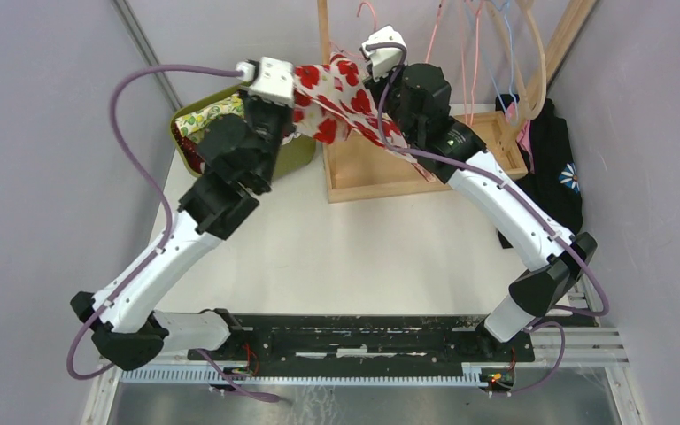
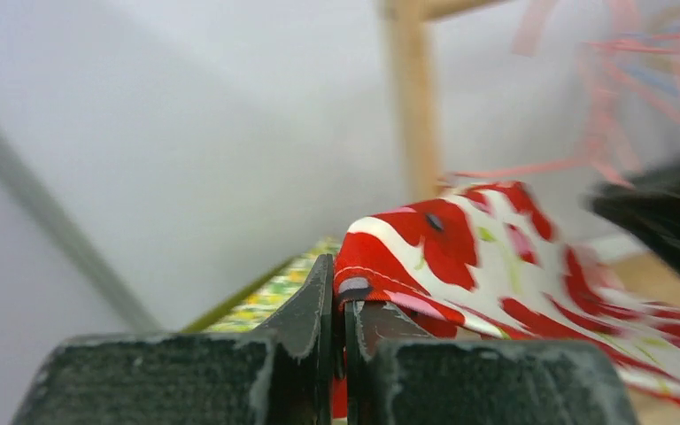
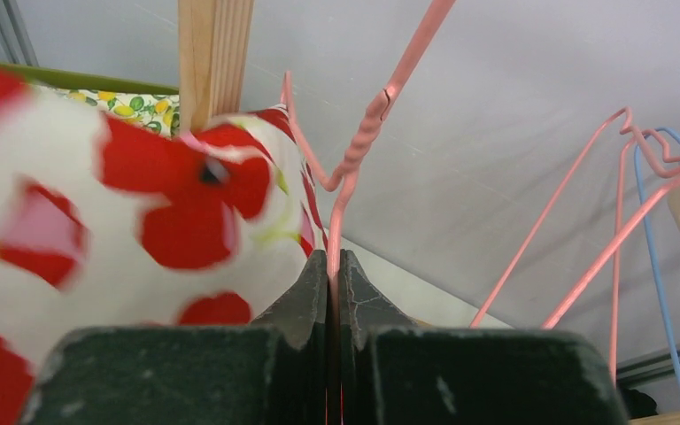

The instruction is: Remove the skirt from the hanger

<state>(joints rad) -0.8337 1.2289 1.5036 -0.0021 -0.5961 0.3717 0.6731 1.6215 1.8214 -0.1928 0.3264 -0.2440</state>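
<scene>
1. Skirt spans the gap between your two arms, raised beside the rack post, above the bin and well clear of the bench.
2. Your left jaws are pressed together on the skirt's edge, with a fold of red-flowered cloth in the pinch.
3. Your right jaws are pinched on the pink wire of the hanger, just below its twisted neck.
4. The step in hand looks like drawing cloth off wire. Hold your right arm steady as the anchor. Pull the left away along the line of the hanger's arm, not across it, so the cloth slides rather than snags.
5. Go slowly. The left pinch is thin and could slip if the cloth tightens. I cannot tell whether clips hold the skirt, so stop if it binds.
6. Count: one skirt, one held hanger, one bin, one dark garment. On the rack there are at least two spare pink hangers and one blue hanger.
</scene>
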